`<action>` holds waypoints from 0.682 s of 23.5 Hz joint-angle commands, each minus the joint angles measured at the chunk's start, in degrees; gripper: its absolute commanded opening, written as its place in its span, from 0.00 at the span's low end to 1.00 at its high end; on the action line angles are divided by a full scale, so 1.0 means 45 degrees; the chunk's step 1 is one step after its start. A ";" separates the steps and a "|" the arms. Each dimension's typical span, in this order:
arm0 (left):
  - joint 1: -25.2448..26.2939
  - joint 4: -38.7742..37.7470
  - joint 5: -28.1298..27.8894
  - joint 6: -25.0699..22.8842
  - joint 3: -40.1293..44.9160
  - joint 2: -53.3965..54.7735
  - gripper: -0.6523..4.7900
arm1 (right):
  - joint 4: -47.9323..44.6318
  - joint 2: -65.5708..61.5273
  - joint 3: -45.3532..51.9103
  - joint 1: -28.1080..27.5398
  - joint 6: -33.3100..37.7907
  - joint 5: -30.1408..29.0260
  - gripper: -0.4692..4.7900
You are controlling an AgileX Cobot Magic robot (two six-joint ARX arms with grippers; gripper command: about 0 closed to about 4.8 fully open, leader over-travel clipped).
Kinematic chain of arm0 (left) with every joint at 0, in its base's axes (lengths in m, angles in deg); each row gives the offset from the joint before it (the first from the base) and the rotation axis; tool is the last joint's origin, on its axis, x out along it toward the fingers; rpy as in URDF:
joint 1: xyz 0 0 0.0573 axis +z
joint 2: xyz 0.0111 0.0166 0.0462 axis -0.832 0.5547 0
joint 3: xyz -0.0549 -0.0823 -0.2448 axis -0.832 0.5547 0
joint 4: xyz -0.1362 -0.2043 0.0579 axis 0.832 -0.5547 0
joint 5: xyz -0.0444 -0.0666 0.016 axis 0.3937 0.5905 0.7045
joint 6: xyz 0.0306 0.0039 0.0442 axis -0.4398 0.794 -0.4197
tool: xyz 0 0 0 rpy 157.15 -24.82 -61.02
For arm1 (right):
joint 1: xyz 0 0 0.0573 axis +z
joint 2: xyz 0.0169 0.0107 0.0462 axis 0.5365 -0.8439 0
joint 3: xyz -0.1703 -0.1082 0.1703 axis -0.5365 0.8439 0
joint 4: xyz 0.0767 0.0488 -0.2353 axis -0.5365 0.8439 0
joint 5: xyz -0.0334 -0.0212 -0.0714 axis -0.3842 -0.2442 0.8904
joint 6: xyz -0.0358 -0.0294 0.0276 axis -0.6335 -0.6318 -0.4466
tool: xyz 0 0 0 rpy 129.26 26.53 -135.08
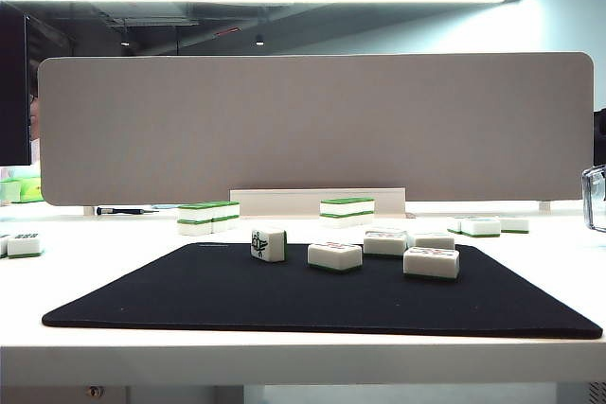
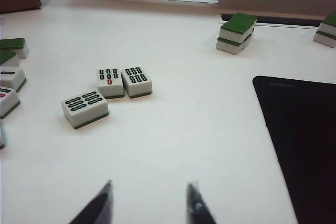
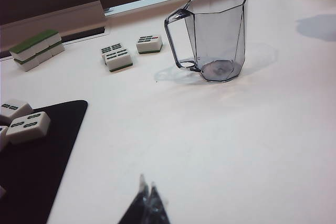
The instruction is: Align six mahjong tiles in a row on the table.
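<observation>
Left end effector (image 2: 148, 203): seen only in the left wrist view, held above bare surface; its two fingertips stand apart with nothing between them.
Right end effector (image 3: 147, 203): seen only in the right wrist view, above bare surface beside the mat; its fingertips are pressed together, nothing held.
Mahjong tiles (image 1: 334, 255): about five lie scattered, not in a row, on the black mat (image 1: 237, 300); one (image 1: 268, 244) stands on edge, the others lie flat, face up.
Surface (image 1: 284, 352): white; further tiles lie off the mat, among them three face-up ones (image 2: 110, 82) ahead of the left end effector.
Decisive relation: the mat's tiles lie between the two arms; in the right wrist view two of them (image 3: 29, 126) sit at the mat's far corner, off to the side of the right end effector, so that arm is judged the nearer.
Long axis: those two tiles lie slightly askew to each other, so turning is judged necessary.
Clutter: a clear jug (image 3: 215, 35) stands well apart from the mat.
Progress: judged as not yet begun.
</observation>
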 commanded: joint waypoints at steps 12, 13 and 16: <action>0.0000 -0.0185 0.0087 0.0044 0.0000 0.0005 0.44 | -0.0340 0.0087 -0.0112 0.0005 -0.0024 -0.0005 0.09; 0.0000 -0.0189 0.0087 0.0039 0.0000 0.0005 0.44 | -0.0330 0.0087 -0.0214 0.0005 -0.0029 -0.0049 0.09; 0.0000 -0.0189 0.0087 0.0039 0.0000 0.0005 0.44 | -0.0233 0.0087 -0.0685 0.0005 -0.0029 -0.0083 0.09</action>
